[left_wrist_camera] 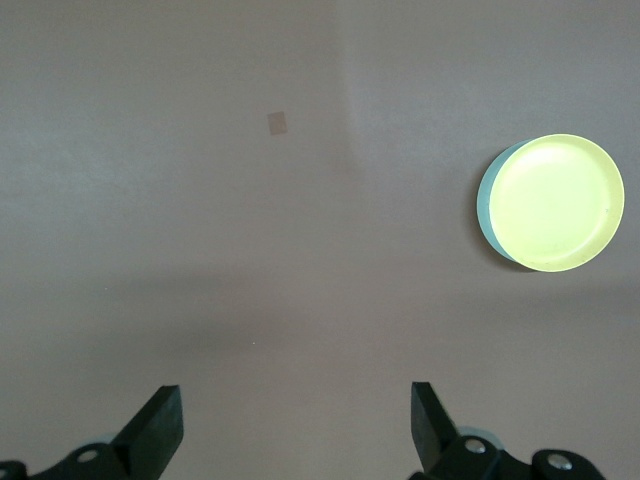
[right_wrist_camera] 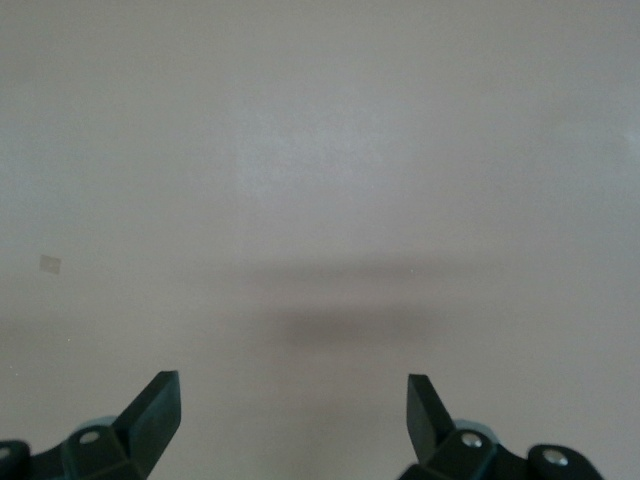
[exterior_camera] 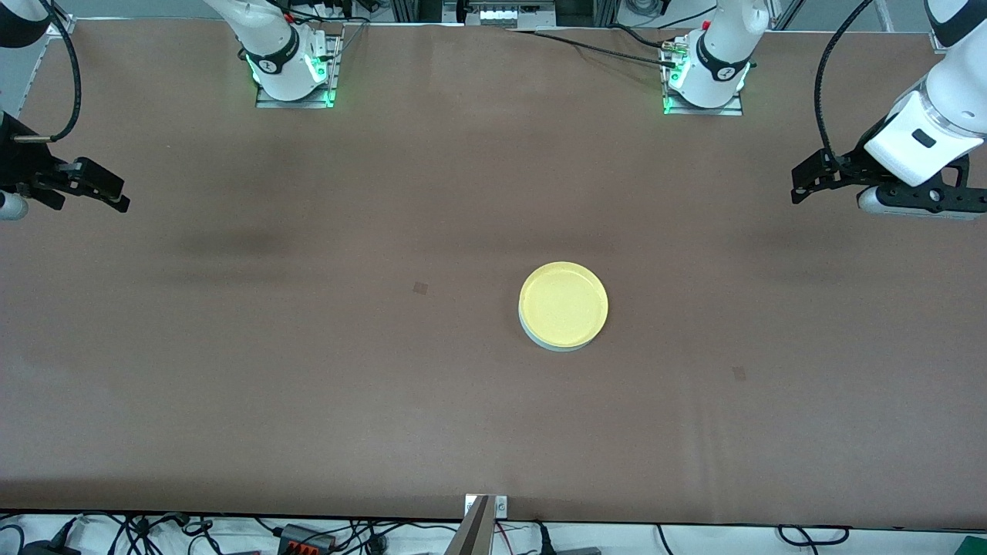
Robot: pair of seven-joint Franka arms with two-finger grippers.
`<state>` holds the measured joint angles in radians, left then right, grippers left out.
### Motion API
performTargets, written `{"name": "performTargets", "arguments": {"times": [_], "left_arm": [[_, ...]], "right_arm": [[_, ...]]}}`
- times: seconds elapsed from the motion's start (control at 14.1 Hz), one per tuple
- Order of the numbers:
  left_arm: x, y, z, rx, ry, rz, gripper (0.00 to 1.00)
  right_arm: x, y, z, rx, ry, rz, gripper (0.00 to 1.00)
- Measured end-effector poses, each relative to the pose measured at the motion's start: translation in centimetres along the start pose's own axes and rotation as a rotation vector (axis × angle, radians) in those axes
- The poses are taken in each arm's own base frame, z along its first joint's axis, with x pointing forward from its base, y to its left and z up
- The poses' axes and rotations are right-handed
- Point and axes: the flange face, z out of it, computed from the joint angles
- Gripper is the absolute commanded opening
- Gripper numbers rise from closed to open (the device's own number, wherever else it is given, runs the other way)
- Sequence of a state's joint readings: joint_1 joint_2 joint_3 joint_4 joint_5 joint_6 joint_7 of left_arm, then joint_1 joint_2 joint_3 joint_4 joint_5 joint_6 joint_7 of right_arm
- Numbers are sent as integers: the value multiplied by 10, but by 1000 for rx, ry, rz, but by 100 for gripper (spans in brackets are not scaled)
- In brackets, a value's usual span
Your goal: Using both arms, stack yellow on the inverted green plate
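The yellow plate (exterior_camera: pixel 564 304) lies rim up on the green plate (exterior_camera: pixel 544 342), near the table's middle. Only a thin mint-green edge shows under it. Both also show in the left wrist view, yellow plate (left_wrist_camera: pixel 555 202) on green plate (left_wrist_camera: pixel 486 205). My left gripper (exterior_camera: pixel 806 185) is open and empty, held up over the table at the left arm's end, well away from the stack; its open fingers show in the left wrist view (left_wrist_camera: pixel 297 425). My right gripper (exterior_camera: pixel 104 193) is open and empty, up over the right arm's end; its wrist view (right_wrist_camera: pixel 293 415) shows only bare table.
The brown table cloth (exterior_camera: pixel 308 347) covers the whole table. Two small darker square marks lie on it, one (exterior_camera: pixel 420 287) beside the stack toward the right arm's end, one (exterior_camera: pixel 739 373) nearer the front camera toward the left arm's end. A bracket (exterior_camera: pixel 486 509) sits at the front edge.
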<state>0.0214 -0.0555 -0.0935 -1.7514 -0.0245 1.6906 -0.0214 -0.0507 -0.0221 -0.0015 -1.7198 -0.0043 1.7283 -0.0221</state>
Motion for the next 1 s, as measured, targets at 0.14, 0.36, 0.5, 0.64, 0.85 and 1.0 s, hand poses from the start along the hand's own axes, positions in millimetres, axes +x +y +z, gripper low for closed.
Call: {"name": "performTargets", "arguments": {"times": [0.14,0.36,0.5,0.64,0.85,1.0], "left_arm": [[0,0,0,0,0,0,100],[0,0,0,0,1,0,100],[0,0,-1,0,2,0,100],[0,0,-1,0,4,0,100],[0,0,-1,0,4,0,100],[0,0,-1,0,4,1,100]], "right_arm": [[-1,-1,2,0,-9,-2,100],[-7,-1,7,0,-23,-1,100],[-11,-1,7,0,-25,-1,100],[-14,-1,4,0,-21,-1,100],[-15,-1,3,0,-18,-2,100],[-15,-1,3,0,-18,-2,100]]}}
